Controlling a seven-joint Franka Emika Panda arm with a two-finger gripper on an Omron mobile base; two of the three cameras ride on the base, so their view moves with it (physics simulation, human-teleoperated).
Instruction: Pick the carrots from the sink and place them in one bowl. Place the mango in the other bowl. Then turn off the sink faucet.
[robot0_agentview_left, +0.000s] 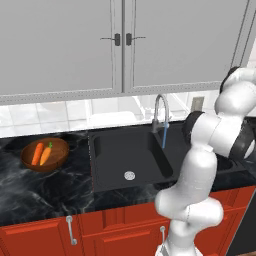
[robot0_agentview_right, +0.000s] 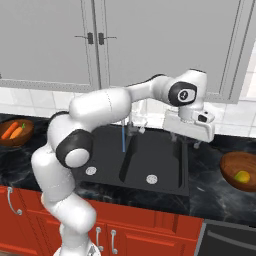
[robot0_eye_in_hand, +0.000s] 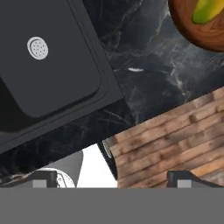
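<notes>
Both carrots (robot0_agentview_left: 42, 153) are sitting in one bowl (robot0_agentview_left: 59, 161), mango (robot0_agentview_right: 242, 176) in the other bowl (robot0_agentview_right: 230, 167); gripper (robot0_agentview_right: 186, 141) is hanging wide open, holding nothing, faucet (robot0_agentview_left: 160, 111) running.

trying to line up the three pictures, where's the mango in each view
Left base view: I can't find the mango; the robot's body covers the counter right of the sink.
Right base view: mango lies in the wooden bowl at the right edge, on the counter right of the sink.
Hand view: mango at the top right corner, in that bowl.
Shared landmark: the sink.
</notes>
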